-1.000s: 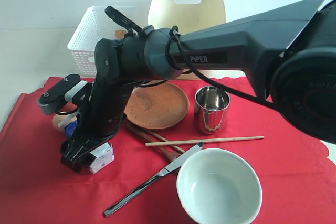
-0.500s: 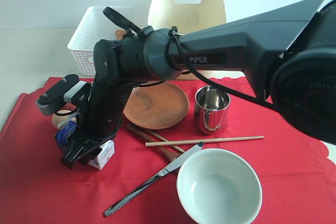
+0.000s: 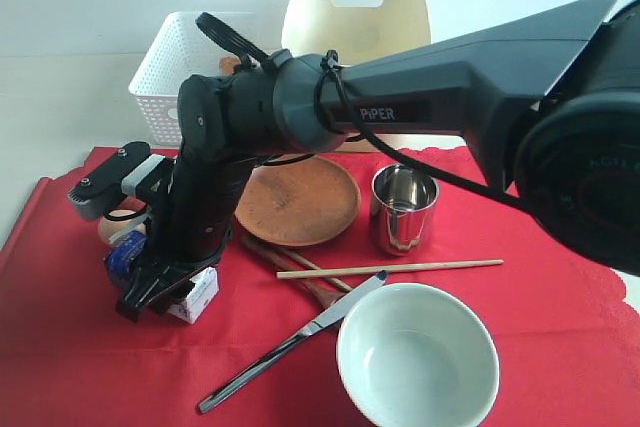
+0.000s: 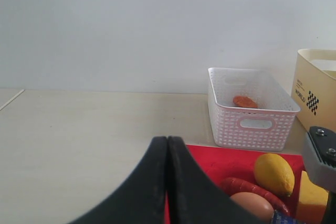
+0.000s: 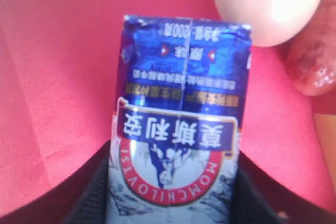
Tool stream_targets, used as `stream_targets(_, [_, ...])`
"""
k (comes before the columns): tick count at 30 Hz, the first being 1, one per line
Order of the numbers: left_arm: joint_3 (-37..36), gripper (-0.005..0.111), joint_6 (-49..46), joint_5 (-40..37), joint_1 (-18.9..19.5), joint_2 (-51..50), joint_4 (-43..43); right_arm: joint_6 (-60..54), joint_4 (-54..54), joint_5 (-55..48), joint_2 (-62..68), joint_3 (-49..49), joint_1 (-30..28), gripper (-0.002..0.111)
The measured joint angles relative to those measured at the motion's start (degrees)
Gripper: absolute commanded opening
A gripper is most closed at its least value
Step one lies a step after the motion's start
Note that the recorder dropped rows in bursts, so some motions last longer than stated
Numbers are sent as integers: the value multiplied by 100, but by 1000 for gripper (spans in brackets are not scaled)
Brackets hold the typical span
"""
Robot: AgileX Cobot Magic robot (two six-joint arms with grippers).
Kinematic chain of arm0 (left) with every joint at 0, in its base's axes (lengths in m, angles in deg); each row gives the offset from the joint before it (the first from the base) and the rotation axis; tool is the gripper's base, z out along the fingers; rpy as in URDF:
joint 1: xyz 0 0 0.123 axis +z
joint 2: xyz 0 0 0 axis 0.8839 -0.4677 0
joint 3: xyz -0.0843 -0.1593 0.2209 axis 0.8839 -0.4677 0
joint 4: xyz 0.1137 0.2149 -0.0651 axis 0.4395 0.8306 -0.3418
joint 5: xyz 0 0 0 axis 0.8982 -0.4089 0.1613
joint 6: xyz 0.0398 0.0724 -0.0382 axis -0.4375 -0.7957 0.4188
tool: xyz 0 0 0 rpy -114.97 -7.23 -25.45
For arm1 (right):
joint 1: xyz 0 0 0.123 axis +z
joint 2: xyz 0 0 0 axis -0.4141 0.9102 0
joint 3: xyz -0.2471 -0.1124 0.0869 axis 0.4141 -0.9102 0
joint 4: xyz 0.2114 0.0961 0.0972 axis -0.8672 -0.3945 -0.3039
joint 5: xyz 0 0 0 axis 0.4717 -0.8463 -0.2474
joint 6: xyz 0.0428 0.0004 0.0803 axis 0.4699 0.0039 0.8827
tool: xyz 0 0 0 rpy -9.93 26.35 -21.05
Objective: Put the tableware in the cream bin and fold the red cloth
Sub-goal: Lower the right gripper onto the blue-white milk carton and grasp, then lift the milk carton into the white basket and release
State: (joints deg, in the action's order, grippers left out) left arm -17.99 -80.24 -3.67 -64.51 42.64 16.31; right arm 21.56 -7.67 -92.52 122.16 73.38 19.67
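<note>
The left gripper (image 4: pixel 167 141) has its jaws pressed together on nothing, well off from the round brown plate (image 3: pixel 300 202). Left of the plate, the right gripper (image 3: pixel 160 295) pinches a blue and white foil packet (image 5: pixel 181 129) by its sides, a food item and not tableware.

All of it lies on the large bright red cloth (image 3: pixel 60 347), soft and limp. Its corners look like the places to take it, once it is cleared. The plate looks stiff and shallow, best nipped at its raised rim. The brown wooden spoon (image 3: pixel 262 250) and thin wooden chopsticks (image 3: pixel 400 268) lie just in front of the plate, light and likely to roll, so they should be taken mid-length. The metal table knife (image 3: pixel 290 344), further in front, lies flat and slick and seems awkward to lift.

Right of the plate stands the shiny steel cup (image 3: pixel 403 209), probably light but slippery, so one finger should go inside its wall. The pale green-white bowl (image 3: pixel 417 357), in front and to the right, seems heavier and breakable, and its rim is the place to grip it. The tall cream plastic bin (image 3: pixel 355 17) waits behind the plate.
</note>
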Motion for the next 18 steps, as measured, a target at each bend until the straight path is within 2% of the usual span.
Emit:
stream_targets(8, [0, 1, 0, 0, 0, 0, 0, 0, 189, -764, -317, 208, 0, 0])
stream_targets(18, [0, 1, 0, 0, 0, 0, 0, 206, 906, -293, -1118, 551, -107, 0])
